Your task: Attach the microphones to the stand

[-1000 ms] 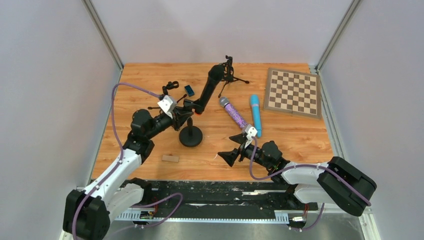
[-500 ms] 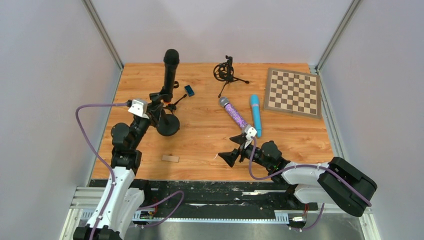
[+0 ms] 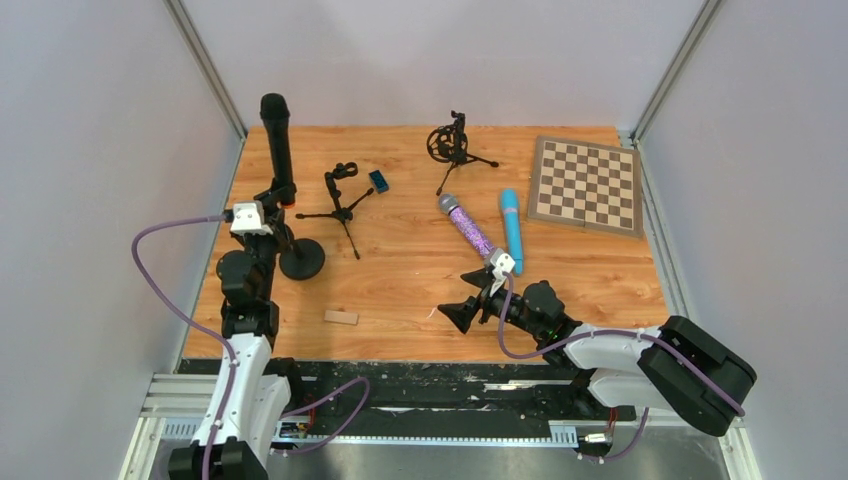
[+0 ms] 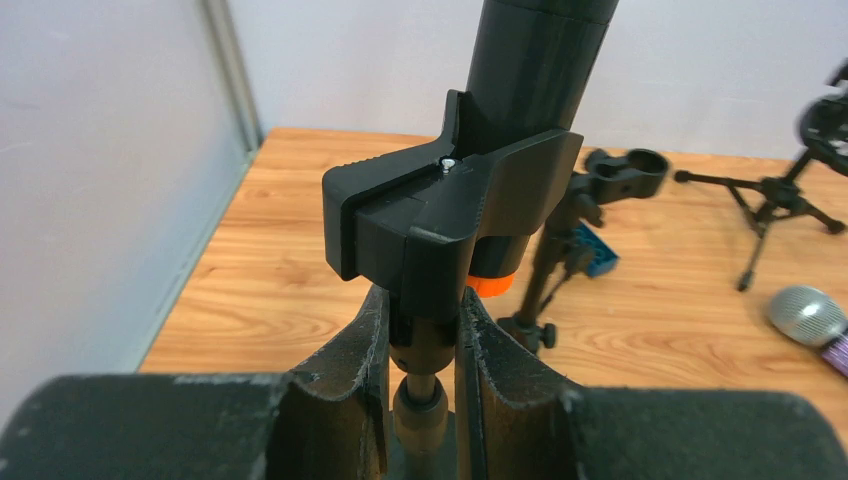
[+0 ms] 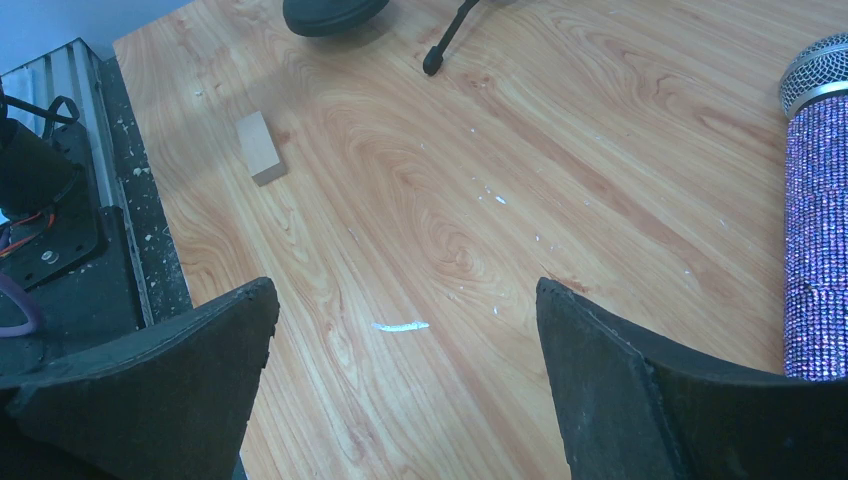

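Counting three microphones point(image 3: 471, 232), three stands point(image 3: 343, 200), one chessboard point(image 3: 586, 184).

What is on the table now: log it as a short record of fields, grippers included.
left gripper: shut on the round-base stand, below its clip
black microphone: upright in that clip
purple microphone: lying on the table, unattached
light blue microphone: lying beside it, unattached
right gripper: open, empty, low over the table
spare stands: tripod stand and ring-mount stand, both empty

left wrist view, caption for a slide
Left end effector grips the stand just under the clipped-in black mic
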Action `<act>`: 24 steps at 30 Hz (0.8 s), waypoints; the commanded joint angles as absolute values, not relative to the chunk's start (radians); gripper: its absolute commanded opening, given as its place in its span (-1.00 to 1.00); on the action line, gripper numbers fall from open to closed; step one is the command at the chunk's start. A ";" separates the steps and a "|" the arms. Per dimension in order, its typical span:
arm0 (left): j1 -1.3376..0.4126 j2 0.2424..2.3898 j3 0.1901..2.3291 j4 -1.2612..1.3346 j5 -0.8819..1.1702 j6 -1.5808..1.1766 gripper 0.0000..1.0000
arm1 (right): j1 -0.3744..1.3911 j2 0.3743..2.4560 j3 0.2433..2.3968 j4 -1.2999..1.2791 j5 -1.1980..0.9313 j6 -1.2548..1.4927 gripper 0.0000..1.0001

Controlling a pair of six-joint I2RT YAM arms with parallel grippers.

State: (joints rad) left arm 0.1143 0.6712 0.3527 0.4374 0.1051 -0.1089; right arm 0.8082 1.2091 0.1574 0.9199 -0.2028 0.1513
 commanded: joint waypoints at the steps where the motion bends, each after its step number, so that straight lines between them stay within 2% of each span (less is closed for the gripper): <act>1: 0.143 0.665 0.369 0.699 -0.053 -0.108 -1.00 | 0.802 1.185 0.183 0.927 -0.212 0.143 1.00; 13: 0.191 0.700 0.348 0.789 -0.245 -0.009 -1.00 | 0.794 1.152 0.206 0.885 -0.224 0.120 1.00; 24: 0.192 0.733 0.300 0.806 -0.308 0.016 -1.00 | 0.793 1.126 0.193 0.874 -0.217 0.123 1.00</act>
State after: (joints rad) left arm 0.1799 0.7448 0.2901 0.6167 -0.2649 0.0143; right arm 0.7971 1.1473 0.1749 0.8612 -0.2108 0.1284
